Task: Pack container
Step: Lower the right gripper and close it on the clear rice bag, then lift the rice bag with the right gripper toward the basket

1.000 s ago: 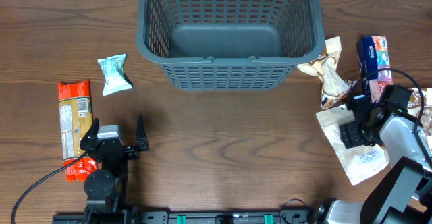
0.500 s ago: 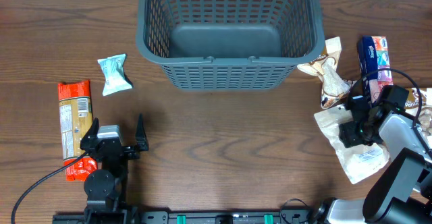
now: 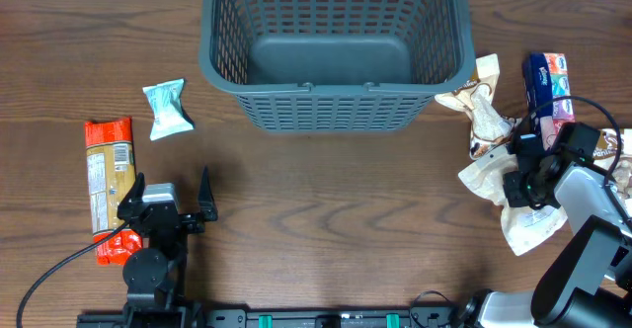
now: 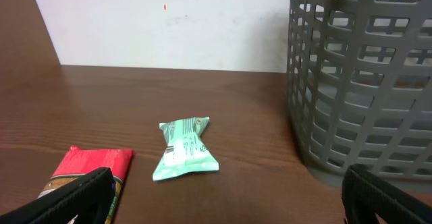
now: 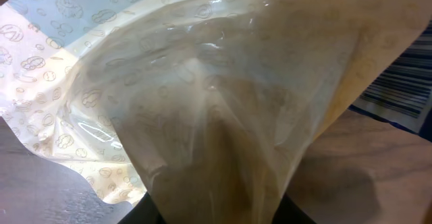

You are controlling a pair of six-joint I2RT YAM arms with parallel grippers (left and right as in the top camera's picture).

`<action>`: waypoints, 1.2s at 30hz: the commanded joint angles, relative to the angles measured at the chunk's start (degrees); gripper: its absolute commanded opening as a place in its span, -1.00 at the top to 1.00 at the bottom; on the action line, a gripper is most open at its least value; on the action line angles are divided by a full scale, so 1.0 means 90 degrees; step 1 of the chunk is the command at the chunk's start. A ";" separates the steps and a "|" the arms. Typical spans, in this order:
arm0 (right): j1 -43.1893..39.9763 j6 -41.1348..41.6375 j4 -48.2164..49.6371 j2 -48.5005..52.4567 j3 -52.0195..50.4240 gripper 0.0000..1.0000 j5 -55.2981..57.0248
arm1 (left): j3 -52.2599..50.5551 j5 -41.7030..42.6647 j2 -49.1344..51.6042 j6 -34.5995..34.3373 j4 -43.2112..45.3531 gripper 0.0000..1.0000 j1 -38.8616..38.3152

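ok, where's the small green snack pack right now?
The green pack lies on the table, left side of the overhead view, between the red pack and the container, touching neither.

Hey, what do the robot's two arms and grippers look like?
Left gripper and its arm are black with a silver-grey block and a black cable. Right gripper is black on a white-shelled arm, also trailing a black cable.
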 commanded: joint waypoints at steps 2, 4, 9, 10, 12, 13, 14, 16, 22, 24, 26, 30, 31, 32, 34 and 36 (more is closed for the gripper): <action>-0.0049 0.0318 0.0019 0.0136 -0.0053 0.77 -0.0294 | -0.0131 -0.0221 -0.0044 0.0041 -0.0233 -0.97 -0.0010; -0.0051 0.0321 0.0029 0.0124 -0.0051 0.97 -0.0447 | -0.0131 -0.0221 -0.0044 0.0041 -0.0233 -0.97 -0.0010; -0.0044 0.0843 0.0070 0.0066 0.0034 0.97 -0.0556 | -0.0131 -0.0221 -0.0044 0.0041 -0.0233 -0.97 -0.0010; -0.0044 0.0967 0.0080 0.0015 0.0061 0.98 -0.0559 | -0.0131 -0.0221 -0.0044 0.0041 -0.0233 -0.97 -0.0010; -0.0044 0.1103 0.0078 -0.0126 0.0119 0.97 -0.0556 | -0.0131 -0.0221 -0.0044 0.0041 -0.0233 -0.97 -0.0010; -0.0044 0.1156 0.0075 -0.0219 0.0146 0.98 -0.0556 | -0.0131 -0.0221 -0.0044 0.0041 -0.0233 -0.97 -0.0010; -0.0044 0.1231 0.0066 -0.0321 0.0182 0.97 -0.0556 | -0.0131 -0.0221 -0.0044 0.0041 -0.0233 -0.97 -0.0010; -0.0044 0.1462 0.0041 -0.0517 0.0279 0.97 -0.0559 | -0.0131 -0.0221 -0.0044 0.0041 -0.0233 -0.97 -0.0010; -0.0044 0.1824 -0.0457 -0.1389 0.0767 0.97 -0.1076 | -0.0131 -0.0221 -0.0044 0.0041 -0.0233 -0.97 -0.0010; -0.0044 0.2001 -0.0529 -0.1685 0.0981 0.98 -0.1236 | -0.0131 -0.0219 -0.0044 0.0041 -0.0233 -0.97 -0.0010; -0.0044 0.2288 -0.0515 -0.1950 0.1188 0.97 -0.1217 | -0.0131 -0.0219 -0.0044 0.0041 -0.0233 -0.97 -0.0010; -0.0012 0.2679 -0.0294 -0.2310 0.1659 0.98 -0.1222 | -0.0131 -0.0219 -0.0044 0.0039 -0.0233 -0.97 -0.0010; 0.0015 0.2713 -0.0238 -0.2329 0.1802 0.98 -0.1222 | -0.0131 -0.0219 -0.0044 0.0039 -0.0233 -0.97 -0.0010; 0.0051 0.2727 -0.0197 -0.2324 0.1957 0.98 -0.1222 | -0.0131 -0.0219 -0.0044 0.0039 -0.0233 -0.97 -0.0010; 0.0143 0.2730 -0.0102 -0.2288 0.2249 0.98 -0.1175 | -0.0131 -0.0216 -0.0044 0.0039 -0.0233 -0.97 -0.0010; 0.0231 0.2871 0.0078 -0.2234 0.2591 0.98 -0.1154 | -0.0131 -0.0216 -0.0044 0.0039 -0.0233 -0.97 -0.0010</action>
